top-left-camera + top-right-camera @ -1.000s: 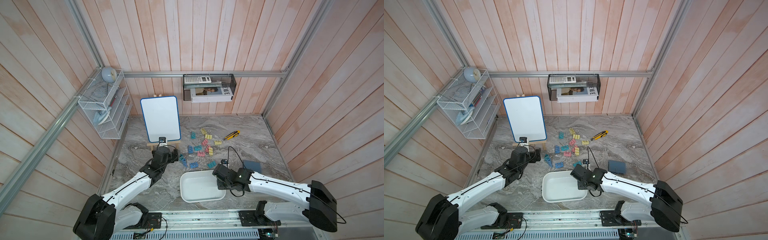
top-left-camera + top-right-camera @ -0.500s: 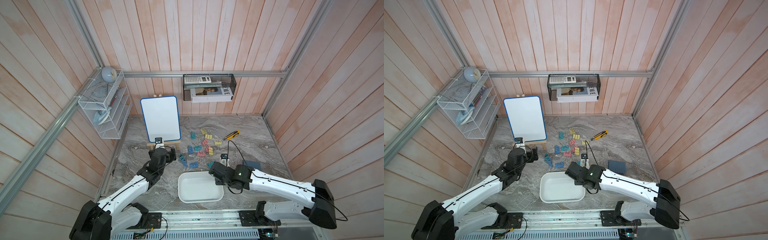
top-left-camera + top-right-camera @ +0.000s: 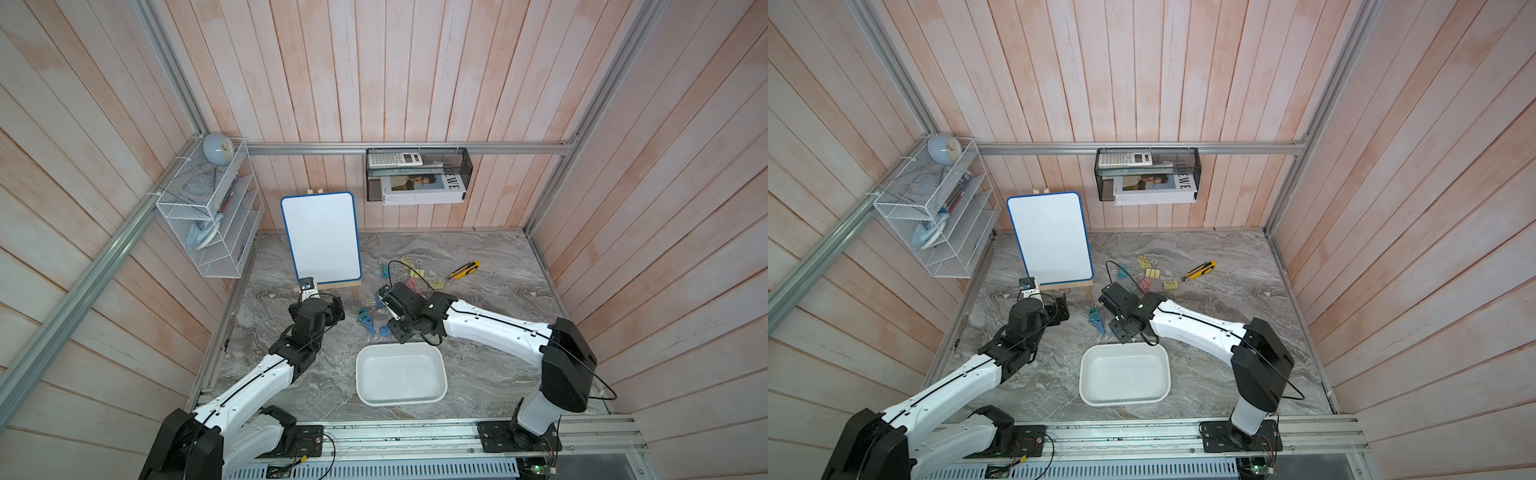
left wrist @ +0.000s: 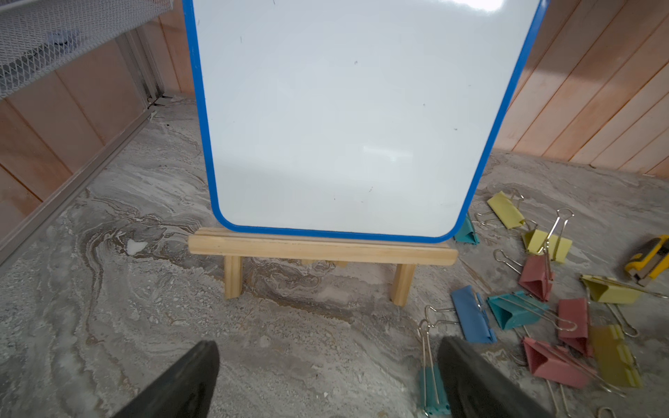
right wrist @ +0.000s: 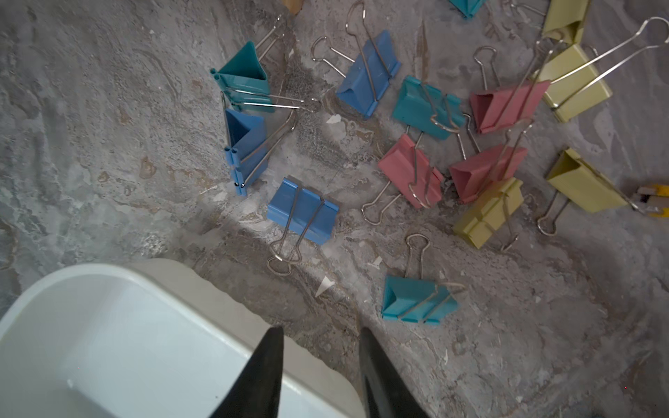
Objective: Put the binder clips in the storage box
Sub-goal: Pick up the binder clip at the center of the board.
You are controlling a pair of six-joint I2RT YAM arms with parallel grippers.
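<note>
The binder clips (image 5: pixel 302 210) lie loose on the marble table in blue, teal, pink and yellow, behind the storage box; in both top views they show as a scatter (image 3: pixel 409 274) (image 3: pixel 1152 272). The storage box (image 3: pixel 401 374) (image 3: pixel 1124 374) (image 5: pixel 108 343) is a white tub with nothing showing inside. My right gripper (image 5: pixel 320 331) (image 3: pixel 395 330) hangs open and empty over the box's far rim, a teal clip (image 5: pixel 416 300) just beyond it. My left gripper (image 4: pixel 327 347) (image 3: pixel 336 309) is wide open and empty in front of the easel, with a teal clip (image 4: pixel 432 387) beside one finger.
A whiteboard (image 3: pixel 320 237) (image 4: pixel 344 108) stands on a small wooden easel at the back left. A yellow-and-black utility knife (image 3: pixel 463 270) (image 5: pixel 651 199) lies right of the clips. A white wire rack (image 3: pixel 208 220) and a black mesh basket (image 3: pixel 417 174) hang on the walls.
My right gripper has moved from over the box's right side to the left and back, to its far rim by the clips. The left arm has hardly moved.
</note>
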